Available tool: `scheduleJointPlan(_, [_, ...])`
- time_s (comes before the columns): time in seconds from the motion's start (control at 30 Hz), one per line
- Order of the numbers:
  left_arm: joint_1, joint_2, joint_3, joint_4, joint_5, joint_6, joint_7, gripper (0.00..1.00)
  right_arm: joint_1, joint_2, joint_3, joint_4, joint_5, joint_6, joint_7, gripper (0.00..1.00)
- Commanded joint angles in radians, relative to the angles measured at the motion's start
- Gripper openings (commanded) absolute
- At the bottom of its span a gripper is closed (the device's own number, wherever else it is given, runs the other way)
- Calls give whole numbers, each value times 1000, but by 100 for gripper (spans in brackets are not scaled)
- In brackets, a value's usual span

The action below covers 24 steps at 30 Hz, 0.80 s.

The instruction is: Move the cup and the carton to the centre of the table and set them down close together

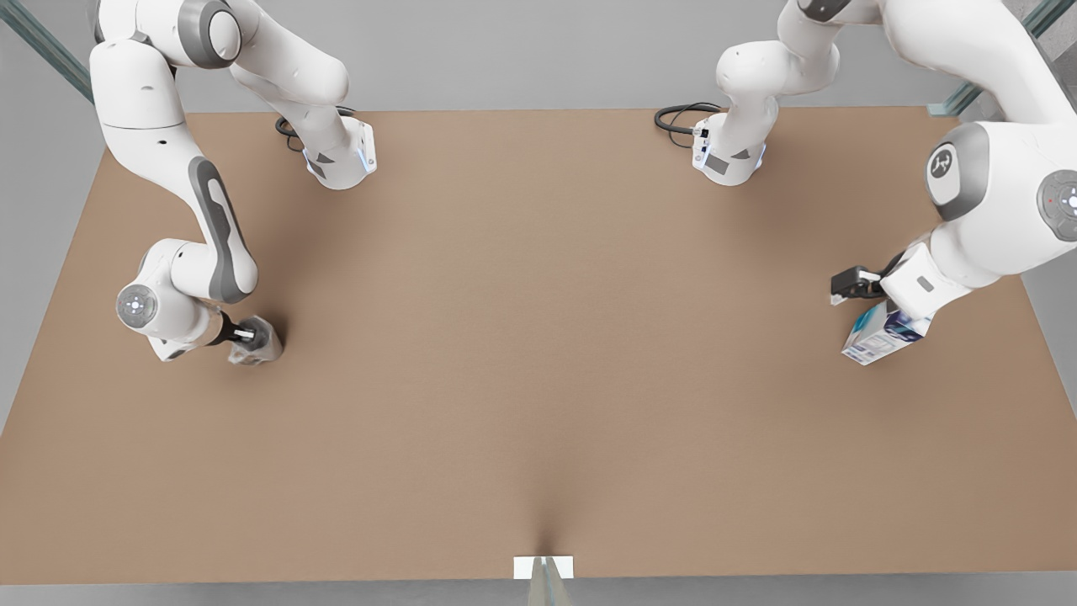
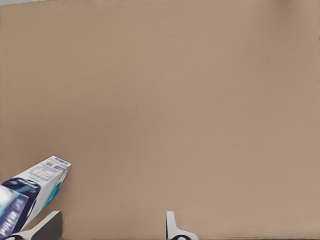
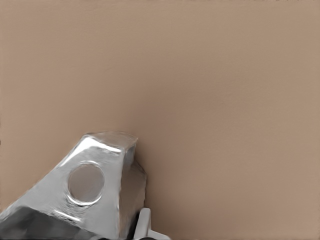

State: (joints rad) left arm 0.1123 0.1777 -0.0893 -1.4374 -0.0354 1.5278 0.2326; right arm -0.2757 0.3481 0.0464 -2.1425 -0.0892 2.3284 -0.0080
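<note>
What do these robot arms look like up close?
Both are glossy white, rounded tube segments with grey joint bands. The right arm, on the front view's left, and the left arm, opposite, carry round joint caps; coiled black cables sit at their bases.

Cup [image 1: 255, 341] far left on table [image 1: 538, 337], carton [image 1: 879, 334] far right

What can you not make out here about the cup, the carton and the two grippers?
- The cup: the right wrist view's edge cuts off its lower part, and the front view blurs it against the right gripper.
- The carton: the arm covers its top in the front view, and the left wrist view's edge crops it beside the open left gripper.
- The carton's print: too small to read.
</note>
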Motion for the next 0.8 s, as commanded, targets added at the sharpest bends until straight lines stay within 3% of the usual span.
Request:
scheduleJointPlan(0.0, [33, 0, 0, 0, 0, 0, 39, 100, 1, 0, 0, 7, -11, -6, -1, 21])
scheduleJointPlan(0.2, [167, 106, 8, -2, 28, 69, 131, 100, 0, -90, 104, 134, -9, -256, -15, 21])
scheduleJointPlan(0.33, [181, 100, 95, -181, 29, 264, 411, 100, 55, -93, 213, 254, 12, -377, 16, 21])
scheduleJointPlan(0.47, [185, 103, 143, -264, 31, 325, 568, 100, 303, -34, 211, 377, 14, -379, 230, 21])
scheduleJointPlan(0.7, [190, 112, 160, -321, 66, 316, 633, 100, 477, 226, 201, 656, 5, -373, 474, 21])
scheduleJointPlan(0.77, [190, 118, 158, -321, 78, 321, 654, 100, 579, 330, 132, 797, 6, -369, 504, 21])
